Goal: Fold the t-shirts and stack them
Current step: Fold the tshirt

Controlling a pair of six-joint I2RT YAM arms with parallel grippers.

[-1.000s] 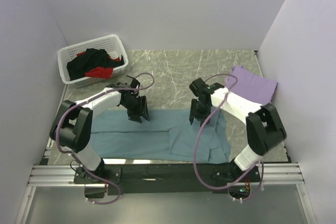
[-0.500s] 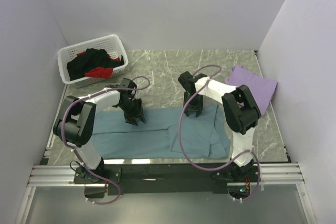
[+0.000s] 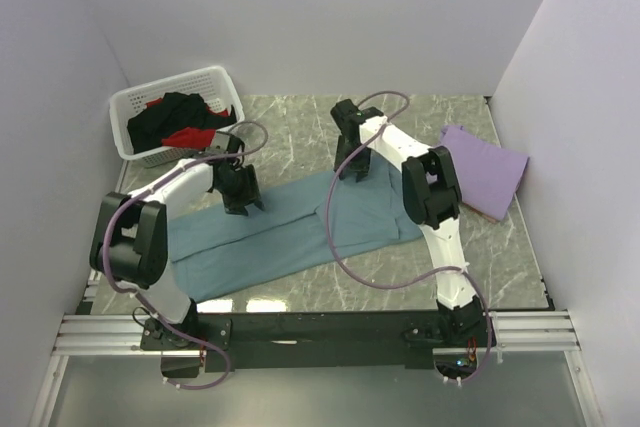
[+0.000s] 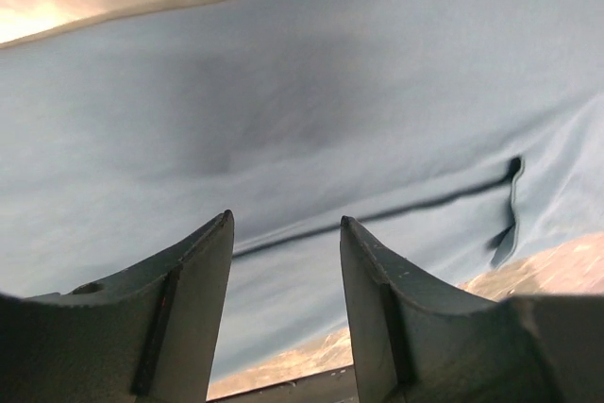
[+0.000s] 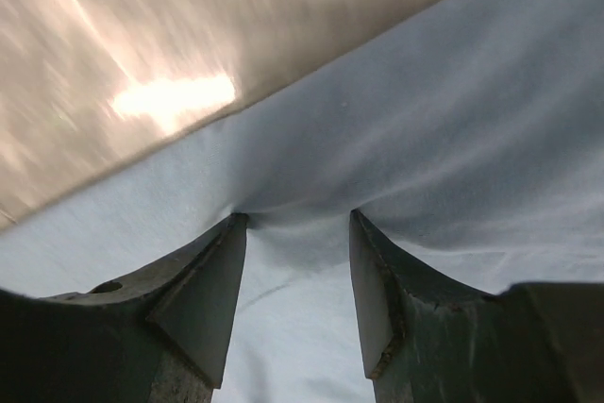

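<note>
A large teal t-shirt (image 3: 290,232) lies spread and skewed across the marble table. My left gripper (image 3: 243,202) stands on its far left part, jaws open (image 4: 285,221), with teal cloth (image 4: 302,92) under and between the fingers. My right gripper (image 3: 348,169) is at the shirt's far right corner, also open (image 5: 297,216). Its fingertips (image 5: 236,224) press into the cloth (image 5: 453,120), which puckers between them. A lavender t-shirt (image 3: 490,167) lies folded at the right. Black (image 3: 170,117) and red (image 3: 188,137) t-shirts sit in the basket.
A white slotted basket (image 3: 165,83) stands at the far left corner. Pale walls close in the table on three sides. Bare marble (image 3: 420,127) shows behind the teal shirt. The arms' bases and a metal rail (image 3: 300,332) line the near edge.
Both grippers have moved toward the far side of the table. The teal shirt has shifted with them, and its right part now lies farther back and skewed.
</note>
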